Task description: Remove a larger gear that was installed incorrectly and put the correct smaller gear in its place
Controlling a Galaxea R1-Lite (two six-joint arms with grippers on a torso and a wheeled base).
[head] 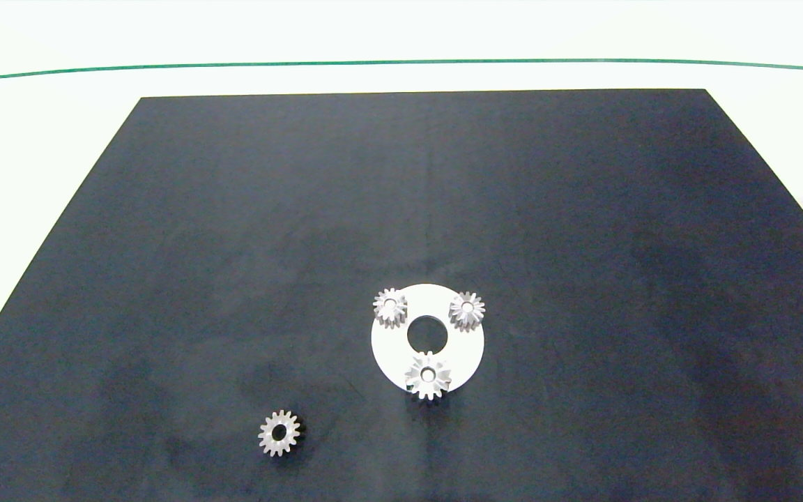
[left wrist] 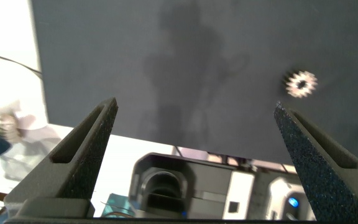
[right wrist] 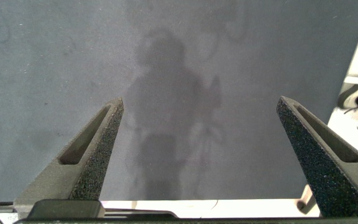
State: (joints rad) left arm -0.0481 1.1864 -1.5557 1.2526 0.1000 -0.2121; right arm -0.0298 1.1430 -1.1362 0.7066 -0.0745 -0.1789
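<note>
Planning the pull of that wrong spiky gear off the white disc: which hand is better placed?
Neither clearly. The larger gear sits on the white disc about midway between the open left hand and open right hand, both moving at the mat's edges. Slight lean: right.

Before me a black mat [head: 234,209] covers most of the white table [head: 46,139]. A flat white disc [head: 386,348] with a round centre hole lies on the mat, toward its near edge. Beyond the mat's far edge, a thin green line [head: 234,67] crosses the table.

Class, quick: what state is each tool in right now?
Left tool: open, holding nothing.
Right tool: open, holding nothing.
</note>
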